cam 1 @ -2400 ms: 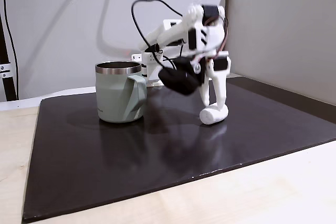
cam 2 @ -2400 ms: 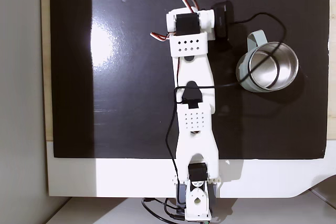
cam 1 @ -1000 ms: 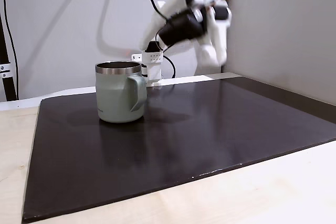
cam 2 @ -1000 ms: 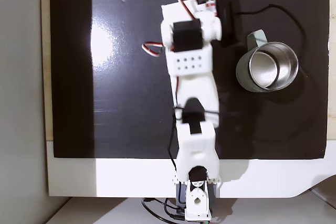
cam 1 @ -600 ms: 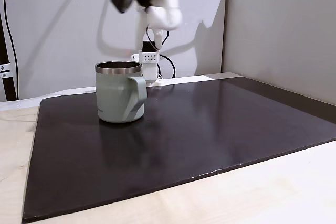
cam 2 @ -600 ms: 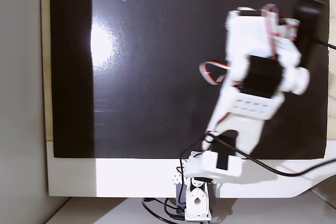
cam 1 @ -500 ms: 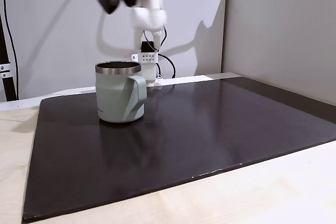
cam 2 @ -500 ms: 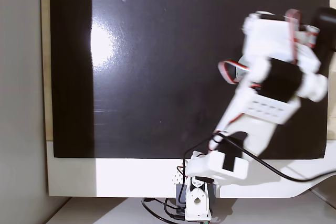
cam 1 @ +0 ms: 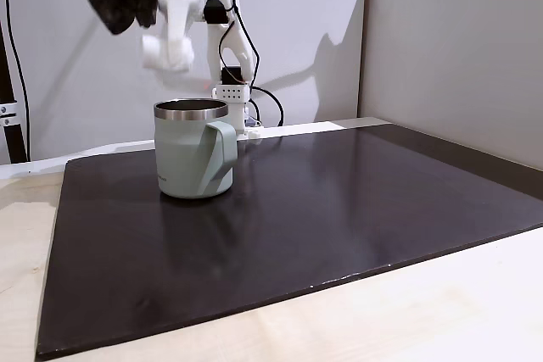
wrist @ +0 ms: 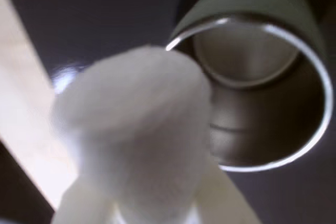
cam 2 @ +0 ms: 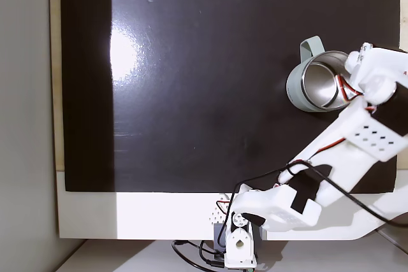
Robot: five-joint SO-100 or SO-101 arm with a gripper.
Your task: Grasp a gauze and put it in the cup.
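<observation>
Wrist view puts the gauze (wrist: 134, 135) close to the lens, pinched between the pale fingers (wrist: 223, 195) of the tool (wrist: 149, 205), with the open mouth of the cup (wrist: 294, 145) just to its right. From the side fixed view the tool (cam 1: 165, 57) hangs high above the cup (cam 1: 191, 158), slightly left of the rim; the roll itself cannot be picked out there. From above, the arm (cam 2: 370, 135) reaches over the right edge of the cup (cam 2: 296, 84), which stands on the dark mat (cam 2: 191, 81) covering the bench (cam 1: 424, 320). The carry step looks nearly done. Next, the tool likely needs to centre over the steel rim, lower a little, and spread. A small mark sits low on the cup's side, too small to read.
</observation>
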